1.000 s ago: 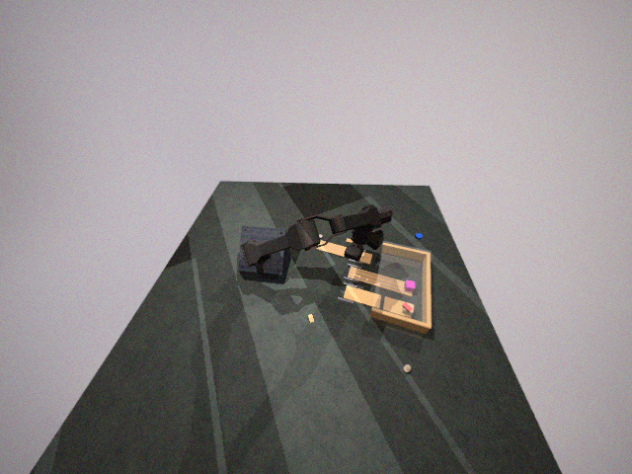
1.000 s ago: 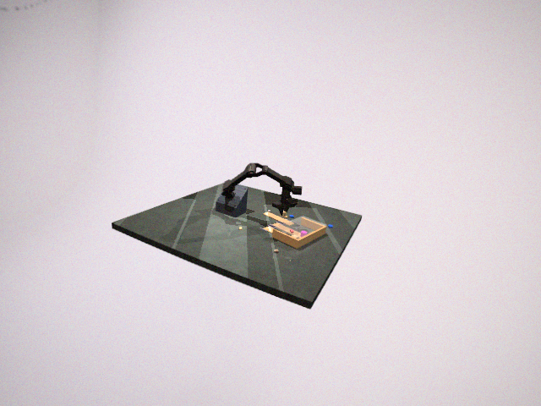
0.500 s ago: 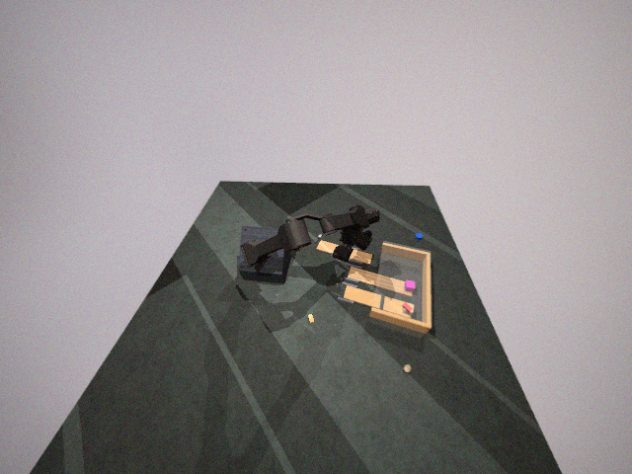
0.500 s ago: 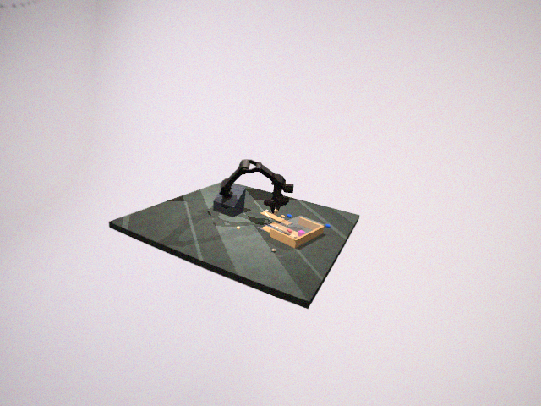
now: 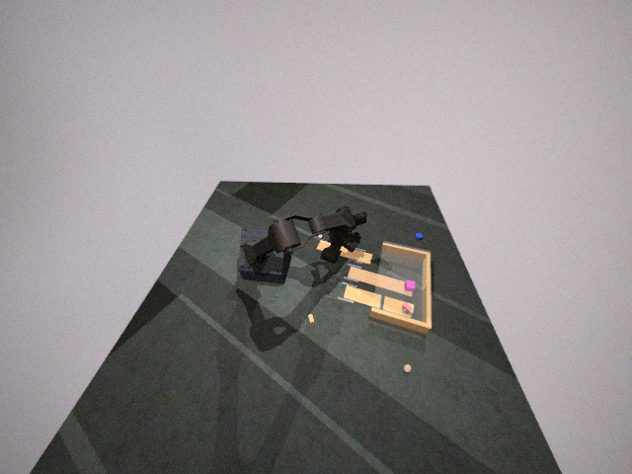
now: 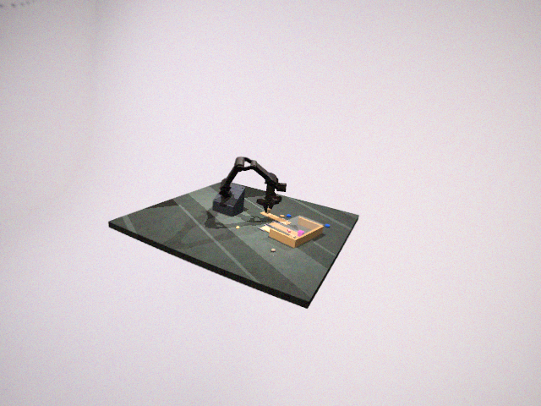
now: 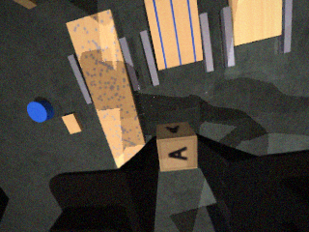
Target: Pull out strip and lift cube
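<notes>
Wooden labelled cube [image 7: 177,153], "A" inverted, in gripper [image 7: 179,166].

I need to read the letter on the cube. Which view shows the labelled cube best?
The wrist view: the labelled cube fills the centre, its "A" readable, gripped by the pincer. In the top and exterior views the arm hides it or it is too small to make out.

A bare robot test setup, not a home or shop. A dark green square board [image 6: 183,244] floats in a plain pale grey surround with no walls, furniture or windows. One black arm [image 6: 253,167] stands on a dark block [image 6: 226,205]. Beside it are a shallow wooden tray [image 5: 425,285], flat wooden strips [image 5: 380,280] and a few small coloured test pieces.
</notes>
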Motion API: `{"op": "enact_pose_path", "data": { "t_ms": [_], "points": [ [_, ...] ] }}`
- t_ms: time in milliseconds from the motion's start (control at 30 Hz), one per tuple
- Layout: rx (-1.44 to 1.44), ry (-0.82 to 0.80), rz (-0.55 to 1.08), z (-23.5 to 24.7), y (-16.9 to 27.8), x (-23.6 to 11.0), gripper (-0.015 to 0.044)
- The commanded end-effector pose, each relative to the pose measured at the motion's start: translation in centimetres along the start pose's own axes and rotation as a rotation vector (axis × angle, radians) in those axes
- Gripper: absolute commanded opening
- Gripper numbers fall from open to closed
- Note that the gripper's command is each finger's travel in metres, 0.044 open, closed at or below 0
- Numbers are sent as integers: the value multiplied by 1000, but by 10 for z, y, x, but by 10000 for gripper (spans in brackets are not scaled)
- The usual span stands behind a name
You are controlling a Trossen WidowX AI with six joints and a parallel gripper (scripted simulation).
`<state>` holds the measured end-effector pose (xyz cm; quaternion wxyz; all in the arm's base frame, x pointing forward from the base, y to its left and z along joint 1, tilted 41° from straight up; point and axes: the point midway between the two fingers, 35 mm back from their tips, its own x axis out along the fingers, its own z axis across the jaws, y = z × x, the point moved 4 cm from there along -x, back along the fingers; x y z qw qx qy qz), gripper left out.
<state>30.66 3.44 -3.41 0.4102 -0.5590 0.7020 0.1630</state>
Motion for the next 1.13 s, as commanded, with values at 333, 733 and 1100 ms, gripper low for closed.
{"op": "enact_pose_path", "data": {
  "t_ms": [333, 733, 1100],
  "points": [
    [5, -2, 5, -2, 5, -35, 0],
    [5, -2, 5, -2, 5, -35, 0],
    [5, -2, 5, -2, 5, -35, 0]
  ]
}}
